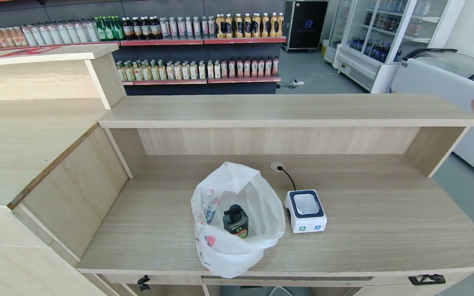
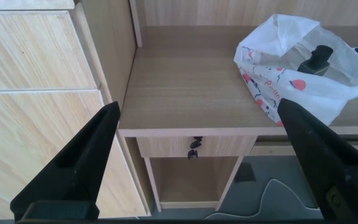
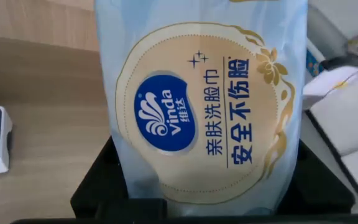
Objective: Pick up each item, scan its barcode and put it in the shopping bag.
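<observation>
Pincer state: right pincer (image 3: pixel 207 190) pinched the pack (image 3: pixel 210 112) around its middle, with a dark finger showing on either side of it. Left pincer (image 2: pixel 197 106) stood spread and empty, low off the front of the bench (image 2: pixel 185 87) near its left end.

Location: pack held in the air, clear of the bench and off toward its right end. Scanner (image 1: pixel 305 210) lay to the left of the right pincer, well apart from it, window facing up. Bag (image 1: pixel 237 250) stood just beside the scanner, farther left again from that pincer. Its mouth was open and a bottle (image 1: pixel 235 220) stood inside.

Step, as judged: pick done for this item, scan not yet done, bagging to follow.

Next move, as judged: carry the pack left and down over the scanner window, then turn it until the barcode face meets the glass. No barcode was visible. The printed front faced the wrist camera, so the code was probably on the back or a side, which would call for a wrist roll.

Orientation: the pack's long axis ran across the fingers, an end sticking out on either side of the grip. In the head view it read as roughly upright, though too little of it showed to be sure.
</observation>
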You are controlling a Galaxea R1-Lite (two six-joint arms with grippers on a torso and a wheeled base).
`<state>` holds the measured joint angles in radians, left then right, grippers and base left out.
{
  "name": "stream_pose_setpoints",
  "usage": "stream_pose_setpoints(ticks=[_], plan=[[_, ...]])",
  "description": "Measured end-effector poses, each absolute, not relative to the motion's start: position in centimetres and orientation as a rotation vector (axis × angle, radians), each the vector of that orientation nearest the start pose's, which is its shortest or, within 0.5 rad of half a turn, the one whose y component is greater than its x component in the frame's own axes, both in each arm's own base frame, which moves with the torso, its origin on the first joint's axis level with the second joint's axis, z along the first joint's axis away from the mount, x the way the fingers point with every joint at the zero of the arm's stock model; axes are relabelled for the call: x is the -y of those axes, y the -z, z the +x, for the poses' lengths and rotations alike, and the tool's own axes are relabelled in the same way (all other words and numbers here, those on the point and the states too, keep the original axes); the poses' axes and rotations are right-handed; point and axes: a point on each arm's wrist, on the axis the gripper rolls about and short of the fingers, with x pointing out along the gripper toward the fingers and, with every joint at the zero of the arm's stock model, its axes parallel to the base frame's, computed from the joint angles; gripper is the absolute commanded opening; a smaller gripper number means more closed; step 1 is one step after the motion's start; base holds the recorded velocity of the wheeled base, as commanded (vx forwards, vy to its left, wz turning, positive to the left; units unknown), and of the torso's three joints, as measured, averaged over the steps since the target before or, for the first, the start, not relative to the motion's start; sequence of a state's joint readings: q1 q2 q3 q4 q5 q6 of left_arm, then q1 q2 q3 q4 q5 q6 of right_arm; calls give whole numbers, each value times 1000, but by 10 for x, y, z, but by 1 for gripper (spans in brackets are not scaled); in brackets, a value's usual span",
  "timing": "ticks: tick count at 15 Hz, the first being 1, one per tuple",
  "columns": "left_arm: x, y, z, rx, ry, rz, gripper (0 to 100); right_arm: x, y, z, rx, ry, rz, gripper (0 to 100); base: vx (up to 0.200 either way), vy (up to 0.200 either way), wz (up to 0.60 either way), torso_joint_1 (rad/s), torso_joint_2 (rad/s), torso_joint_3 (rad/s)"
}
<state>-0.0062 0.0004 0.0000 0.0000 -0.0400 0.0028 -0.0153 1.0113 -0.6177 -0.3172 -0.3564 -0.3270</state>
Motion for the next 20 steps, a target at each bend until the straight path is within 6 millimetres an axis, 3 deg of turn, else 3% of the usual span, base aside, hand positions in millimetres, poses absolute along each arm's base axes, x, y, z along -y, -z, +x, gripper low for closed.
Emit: stream_pose_setpoints(ticks=[3, 6, 11, 13, 16, 20], plan=[[1, -75, -23, 0, 45, 3, 100, 8, -225, 127, -342, 356, -213, 0, 0, 0, 0, 0, 0, 0], [1, -75, -23, 0, 47, 3, 100, 4, -225, 126, -334, 163, -192, 0, 0, 0, 0, 0, 0, 0], [1, -75, -23, 0, 46, 3, 100, -3, -234, 126, -258, -57, -31, 0, 0, 0, 600, 0, 1, 3], [1, -75, -23, 0, 46, 3, 100, -4, -238, 132, -270, -123, 54, 0, 0, 0, 600, 2, 7, -2], [1, -75, -23, 0, 45, 3, 100, -2, -226, 146, -431, -289, 156, 0, 0, 0, 0, 0, 0, 0], [1, -75, -23, -1, 45, 3, 100, 21, -215, 169, -484, -573, 333, 0, 0, 0, 0, 0, 0, 0]])
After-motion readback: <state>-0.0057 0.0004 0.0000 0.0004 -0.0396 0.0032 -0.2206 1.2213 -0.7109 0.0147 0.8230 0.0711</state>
